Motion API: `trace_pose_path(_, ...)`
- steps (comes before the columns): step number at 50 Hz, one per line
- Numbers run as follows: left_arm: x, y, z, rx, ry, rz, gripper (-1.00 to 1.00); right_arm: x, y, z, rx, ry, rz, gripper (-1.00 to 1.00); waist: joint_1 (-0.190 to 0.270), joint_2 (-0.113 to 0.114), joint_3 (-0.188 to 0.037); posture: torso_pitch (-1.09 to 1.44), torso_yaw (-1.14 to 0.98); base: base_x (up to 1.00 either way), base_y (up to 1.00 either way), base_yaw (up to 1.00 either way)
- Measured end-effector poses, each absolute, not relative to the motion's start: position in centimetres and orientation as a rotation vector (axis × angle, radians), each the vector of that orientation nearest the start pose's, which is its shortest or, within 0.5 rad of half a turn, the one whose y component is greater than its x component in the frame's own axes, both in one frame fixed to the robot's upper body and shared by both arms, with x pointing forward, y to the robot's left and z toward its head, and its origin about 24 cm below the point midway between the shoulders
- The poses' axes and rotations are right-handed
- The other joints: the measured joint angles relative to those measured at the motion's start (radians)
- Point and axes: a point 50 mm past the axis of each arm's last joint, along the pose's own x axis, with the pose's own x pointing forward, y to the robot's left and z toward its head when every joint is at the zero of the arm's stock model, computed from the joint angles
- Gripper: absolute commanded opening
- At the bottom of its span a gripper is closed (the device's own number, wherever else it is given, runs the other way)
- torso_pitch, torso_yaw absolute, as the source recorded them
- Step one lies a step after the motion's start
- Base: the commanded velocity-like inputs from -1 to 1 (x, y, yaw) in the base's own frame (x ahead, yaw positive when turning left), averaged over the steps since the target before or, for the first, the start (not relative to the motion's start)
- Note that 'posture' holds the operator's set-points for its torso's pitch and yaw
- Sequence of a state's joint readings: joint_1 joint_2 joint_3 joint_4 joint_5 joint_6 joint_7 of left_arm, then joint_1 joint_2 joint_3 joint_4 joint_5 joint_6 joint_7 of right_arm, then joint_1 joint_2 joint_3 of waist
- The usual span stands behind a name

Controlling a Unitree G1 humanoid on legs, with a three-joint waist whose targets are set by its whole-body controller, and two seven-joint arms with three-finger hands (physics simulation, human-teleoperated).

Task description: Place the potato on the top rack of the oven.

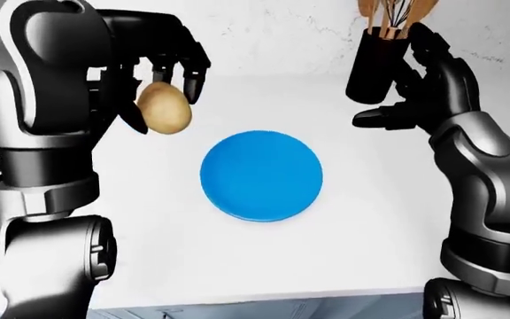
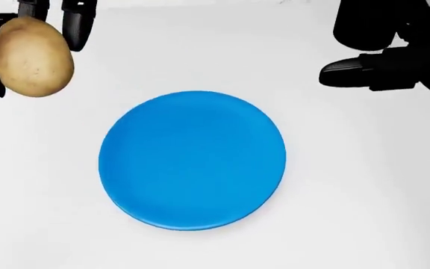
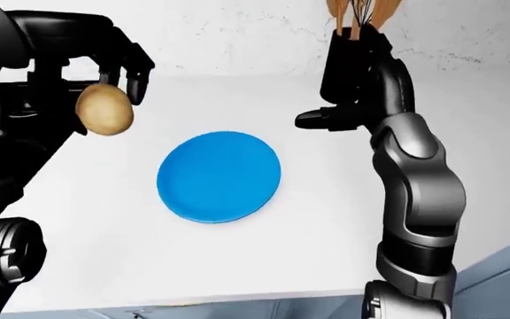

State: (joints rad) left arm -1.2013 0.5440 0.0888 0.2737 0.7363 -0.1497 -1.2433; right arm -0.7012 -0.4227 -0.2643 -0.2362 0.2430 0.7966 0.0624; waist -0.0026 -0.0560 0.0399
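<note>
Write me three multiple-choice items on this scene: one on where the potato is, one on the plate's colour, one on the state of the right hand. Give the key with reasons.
1. Where is the brown oval potato?
A. lying on the plate
B. held up in the left hand, left of the plate
C. in the utensil holder

2. What colour is the round flat plate?
A. red
B. white
C. blue

3. How is the right hand?
A. open, holding nothing
B. shut on the potato
C. pressed flat on the plate

Key: 1 B, the fingers close round it, clear of the white counter. 2 C, a plain blue disc, nothing on it. 3 A, its fingers are spread beside the black utensil holder.
</note>
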Motion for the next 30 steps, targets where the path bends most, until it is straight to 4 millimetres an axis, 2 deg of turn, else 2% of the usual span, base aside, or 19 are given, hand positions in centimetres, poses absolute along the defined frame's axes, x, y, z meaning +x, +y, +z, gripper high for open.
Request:
trace_pose_path(1,33.6,16.6,35.0,1.528,-0.197,-0.587,-0.93,31.7,-21.8,25.7,-0.092,-0.201,-0.025,1.0,-0.002,-0.003,-0.005,0.0,0.0,0.0,0.77,0.0)
trace_pose_path(3,33.3,16.5,35.8,1.531,-0.223,-0.572,-0.93,31.5,-21.8,26.2,-0.096,-0.223,-0.026,1.0,-0.004,0.012,-0.013,0.0,0.0,0.0,0.78,0.0)
trace_pose_path(6,33.1,16.4,36.5,1.531,-0.248,-0.56,-0.93,31.4,-21.8,26.4,-0.096,-0.242,-0.028,1.0,-0.013,0.037,-0.004,0.0,0.0,0.0,0.79,0.0)
trace_pose_path(10,33.5,16.2,36.1,1.529,-0.24,-0.573,-0.94,31.7,-21.9,25.9,-0.094,-0.218,-0.032,1.0,-0.022,0.074,0.012,0.0,0.0,0.0,0.9,0.0)
trace_pose_path(12,33.6,16.3,35.9,1.526,-0.229,-0.58,-0.94,31.7,-21.9,25.9,-0.094,-0.215,-0.032,1.0,-0.024,0.109,0.011,0.0,0.0,0.0,0.91,0.0)
trace_pose_path(13,33.7,16.4,35.8,1.524,-0.222,-0.579,-0.94,31.8,-21.8,26.0,-0.094,-0.22,-0.029,1.0,-0.021,0.139,0.006,0.0,0.0,0.0,0.91,0.0)
trace_pose_path(15,34.0,17.0,35.0,1.509,-0.185,-0.587,-0.94,31.8,-21.3,25.5,-0.083,-0.206,-0.007,1.0,-0.002,0.134,0.015,0.0,0.0,0.0,0.3,0.0)
trace_pose_path(17,34.1,17.1,35.1,1.512,-0.167,-0.588,-0.93,32.1,-21.1,24.9,-0.078,-0.171,0.007,1.0,0.006,0.152,0.014,0.0,0.0,0.0,0.0,0.0)
trace_pose_path(18,33.9,17.0,35.5,1.516,-0.18,-0.581,-0.94,32.2,-21.2,24.9,-0.075,-0.165,0.005,1.0,0.008,0.146,0.015,0.0,0.0,0.0,0.0,0.0)
trace_pose_path(22,33.5,16.9,36.3,1.525,-0.222,-0.555,-0.94,31.9,-21.4,26.0,-0.073,-0.207,-0.007,1.0,0.009,0.083,0.01,0.0,0.0,0.0,0.0,0.0)
trace_pose_path(23,33.5,17.0,36.3,1.524,-0.217,-0.555,-0.94,31.7,-21.4,26.3,-0.076,-0.227,-0.008,1.0,0.013,0.074,0.007,0.0,0.0,0.0,0.0,0.0)
trace_pose_path(26,33.7,17.3,35.9,1.52,-0.189,-0.561,-0.94,31.5,-21.3,26.9,-0.079,-0.264,-0.005,1.0,0.024,0.062,0.006,0.0,0.0,0.0,0.0,0.0)
trace_pose_path(30,33.8,17.0,36.2,1.525,-0.186,-0.567,-0.93,31.6,-21.2,26.5,-0.074,-0.244,0.004,1.0,0.034,0.058,0.018,0.0,0.0,0.0,0.0,0.0)
